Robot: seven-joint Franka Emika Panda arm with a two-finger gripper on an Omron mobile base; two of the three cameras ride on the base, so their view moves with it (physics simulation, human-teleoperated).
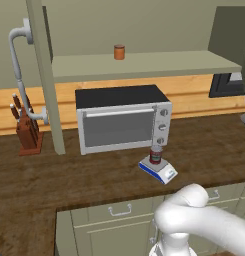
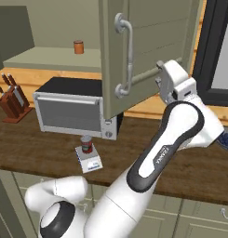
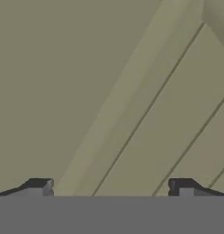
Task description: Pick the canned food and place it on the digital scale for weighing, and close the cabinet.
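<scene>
The dark red canned food [image 1: 155, 154] [image 2: 87, 144] stands upright on the small digital scale [image 1: 159, 170] [image 2: 89, 161], on the wooden counter in front of the toaster oven. An olive-green cabinet door [image 2: 148, 46] with a curved silver handle [image 2: 126, 56] stands swung open above the counter. My gripper [image 2: 158, 74] is up against the panelled face of that door, near its lower right part. In the hand view its fingertips [image 3: 40, 186] stand wide apart right in front of the door panel [image 3: 86, 91]. The gripper [image 3: 111, 187] is open and holds nothing.
A silver toaster oven [image 1: 123, 120] sits behind the scale. A plain orange-brown cylinder [image 1: 119, 52] stands on the open cabinet shelf [image 1: 144, 65]. A knife block [image 1: 28, 132] and the curved silver handle of an open cabinet door are at the left. Drawer units [image 1: 119, 220] run below the counter.
</scene>
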